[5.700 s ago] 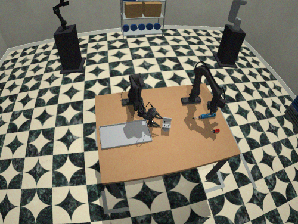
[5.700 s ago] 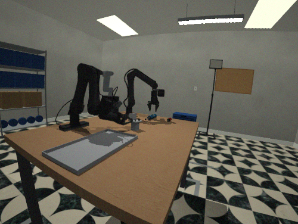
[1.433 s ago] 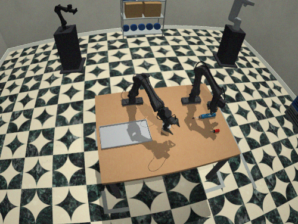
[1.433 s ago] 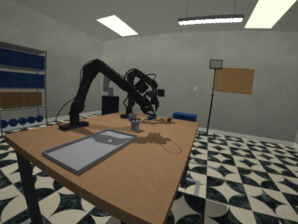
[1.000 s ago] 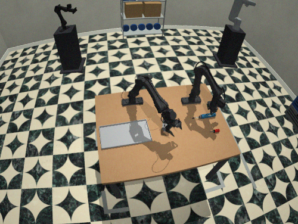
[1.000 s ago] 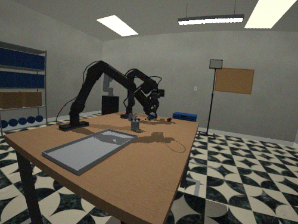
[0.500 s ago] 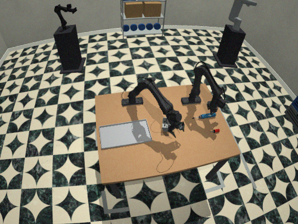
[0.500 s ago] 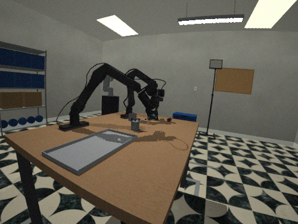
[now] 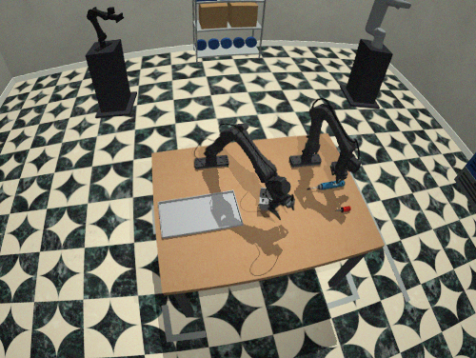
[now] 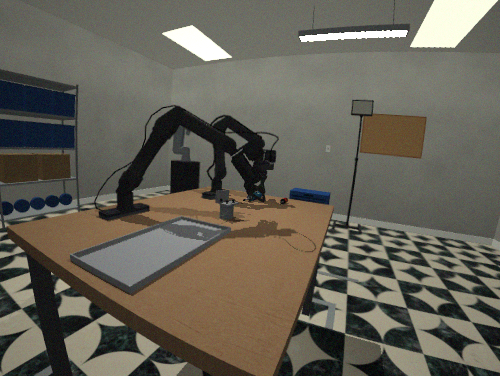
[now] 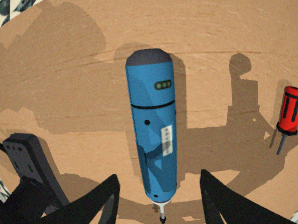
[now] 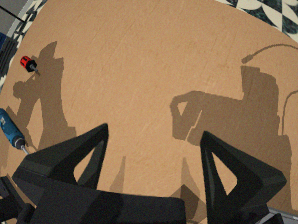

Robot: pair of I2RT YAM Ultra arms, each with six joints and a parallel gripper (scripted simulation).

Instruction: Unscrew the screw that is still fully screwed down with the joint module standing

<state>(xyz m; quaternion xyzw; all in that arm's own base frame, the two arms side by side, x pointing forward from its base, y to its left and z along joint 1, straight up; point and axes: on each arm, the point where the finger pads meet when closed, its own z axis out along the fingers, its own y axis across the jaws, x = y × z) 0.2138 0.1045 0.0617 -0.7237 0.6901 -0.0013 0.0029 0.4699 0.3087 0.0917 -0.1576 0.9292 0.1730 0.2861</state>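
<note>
The electric screwdriver point(image 9: 327, 185) point(image 11: 152, 130) point(image 12: 9, 127) has a blue barrel and lies flat on the table near the far right. My left gripper point(image 9: 340, 181) point(image 11: 158, 179) is open and hangs just above it, one finger on each side of the barrel's bit end, not touching it. The grey joint module point(image 9: 262, 201) point(image 10: 227, 209) stands upright mid-table; its screws are too small to tell apart. My right gripper point(image 9: 279, 205) point(image 12: 155, 133) is open and empty, close beside and above the module. The right wrist view shows only bare table between the fingers.
A small red-handled screwdriver point(image 9: 344, 208) point(image 11: 288, 112) point(image 12: 26, 62) lies near the blue one. A flat grey tray point(image 9: 164, 224) point(image 10: 100, 265) sits on the left of the table. A thin cable's shadow loops over the table toward the front edge.
</note>
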